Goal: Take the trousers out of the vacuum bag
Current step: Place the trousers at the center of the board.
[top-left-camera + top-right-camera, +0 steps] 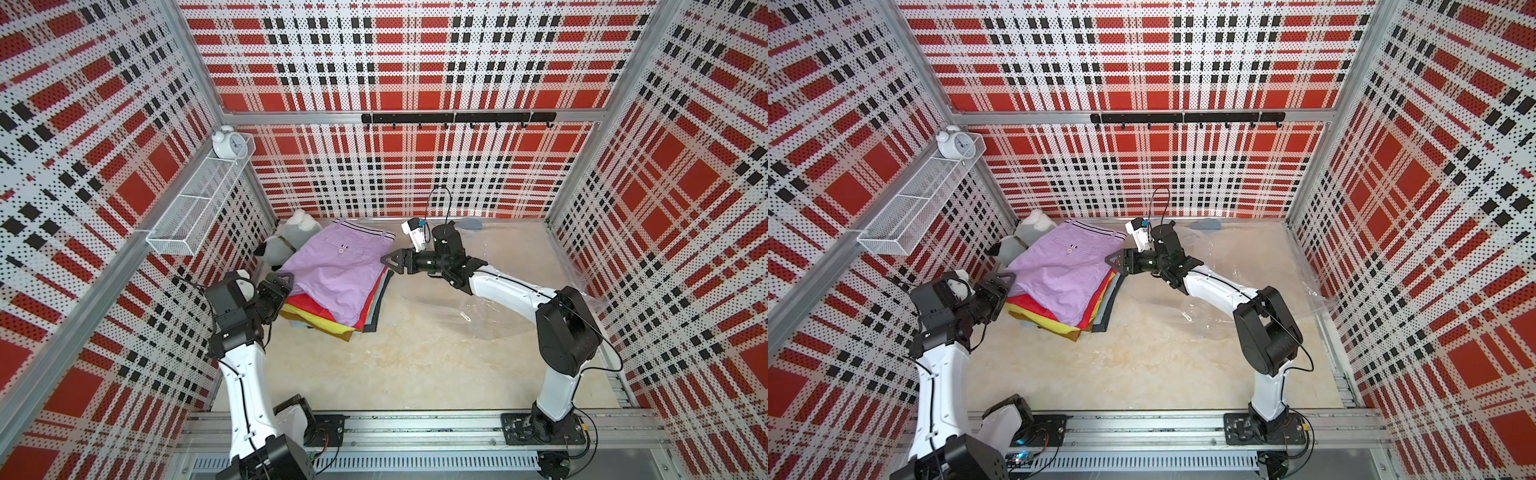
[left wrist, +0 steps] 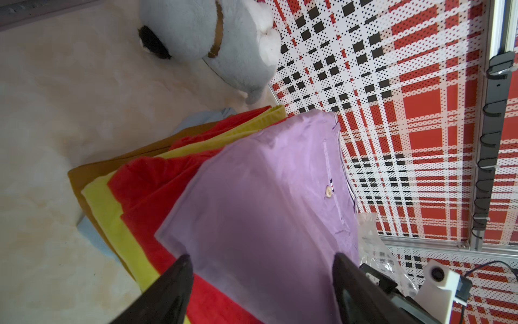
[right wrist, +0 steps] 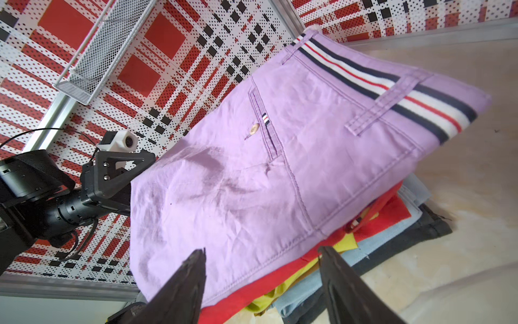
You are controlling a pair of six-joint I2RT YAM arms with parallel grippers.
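My left gripper (image 1: pixel 286 277) sits at the 8 o'clock edge of the trousers (image 1: pixel 332 270). Its fingers (image 2: pixel 173 283) are spread, with a lilac corner lying between them, not pinched. My right gripper (image 1: pixel 387 260) faces it from the pile's 3 o'clock side. Its fingers (image 3: pixel 190 280) are likewise apart, straddling the lilac and red edges (whether a tip touches cloth I cannot tell).

The trousers lie as a fanned pile at about 10 o'clock on the table (image 1: pixel 415 365). Lilac is on top with its striped waistband toward 12, and red, yellow-green, mustard, light blue and charcoal show at the edges. The bag (image 1: pixel 478 320) lies flat and clear at 2 to 3 o'clock, beneath my right arm and beside the pile. I cannot tell whether its edge reaches under the cloth.

A plush (image 1: pixel 286 241) leans at the pile's 11 o'clock, just beside it. Farther up, a mesh basket (image 1: pixel 199 199) hangs on the 9 o'clock wall with a white clock (image 1: pixel 228 142) in its far end. A black hook rail (image 1: pixel 457 118) runs along the 12 o'clock wall.
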